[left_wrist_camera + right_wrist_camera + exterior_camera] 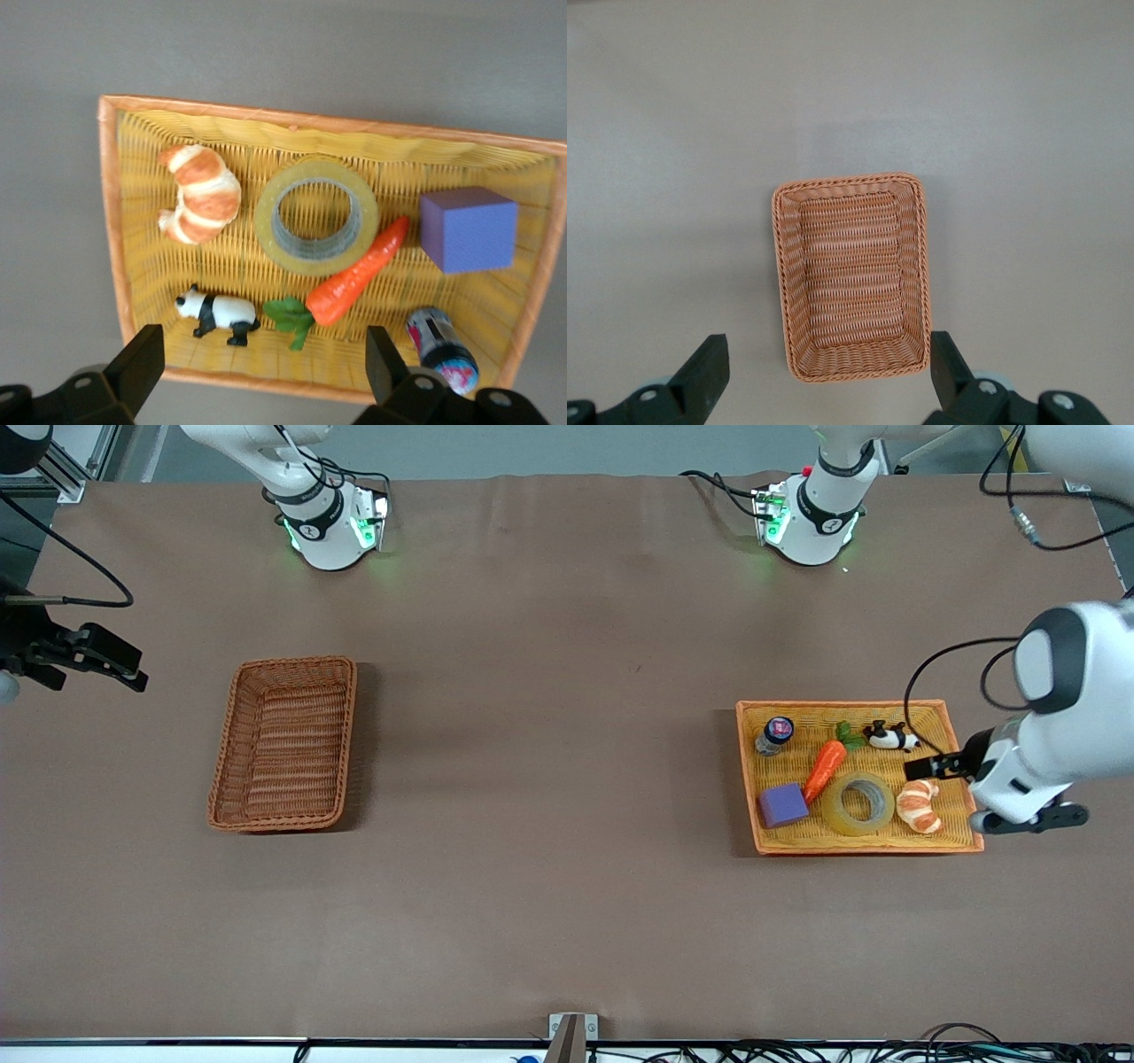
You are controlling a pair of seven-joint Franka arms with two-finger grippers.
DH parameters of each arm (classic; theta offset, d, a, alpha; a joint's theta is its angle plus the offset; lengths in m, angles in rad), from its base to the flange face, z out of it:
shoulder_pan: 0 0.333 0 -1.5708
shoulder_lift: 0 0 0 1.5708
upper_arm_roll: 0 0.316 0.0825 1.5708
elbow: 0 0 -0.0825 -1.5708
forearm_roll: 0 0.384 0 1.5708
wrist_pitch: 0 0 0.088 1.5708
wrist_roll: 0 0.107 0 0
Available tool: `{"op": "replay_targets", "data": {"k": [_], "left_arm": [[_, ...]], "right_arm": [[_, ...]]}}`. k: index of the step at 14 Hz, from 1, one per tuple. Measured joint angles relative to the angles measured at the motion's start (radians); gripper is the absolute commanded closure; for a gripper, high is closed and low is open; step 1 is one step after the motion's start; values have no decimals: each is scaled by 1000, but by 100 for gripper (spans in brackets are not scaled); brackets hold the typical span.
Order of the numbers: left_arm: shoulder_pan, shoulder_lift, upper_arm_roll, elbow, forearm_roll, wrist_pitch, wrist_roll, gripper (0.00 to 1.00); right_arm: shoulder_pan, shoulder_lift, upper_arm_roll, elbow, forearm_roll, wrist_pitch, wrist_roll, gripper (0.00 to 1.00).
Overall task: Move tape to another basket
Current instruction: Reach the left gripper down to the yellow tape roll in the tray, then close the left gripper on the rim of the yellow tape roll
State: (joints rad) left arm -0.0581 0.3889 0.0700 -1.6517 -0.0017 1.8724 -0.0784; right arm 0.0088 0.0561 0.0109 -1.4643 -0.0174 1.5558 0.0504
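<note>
Tape [858,804]: lies flat in yellow tray [961,841], lower right of frame, between carrot [825,769] and croissant [919,805]. Left gripper [257,372]: fingers apart, above tray edge. Right gripper [824,372]: spread, waiting above basket [285,742]. Step: approach; next, lower and close on roll.
</note>
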Motion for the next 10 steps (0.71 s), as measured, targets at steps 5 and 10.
{"op": "replay_targets", "data": {"k": [5, 10], "left_arm": [[-2, 107, 0, -22, 8, 84, 0, 0], [3, 155, 2, -147, 11, 298, -17, 17]], "right_arm": [[0, 0, 0, 0, 0, -1, 0, 0], [0, 0, 0, 0, 0, -2, 0, 0]]}}
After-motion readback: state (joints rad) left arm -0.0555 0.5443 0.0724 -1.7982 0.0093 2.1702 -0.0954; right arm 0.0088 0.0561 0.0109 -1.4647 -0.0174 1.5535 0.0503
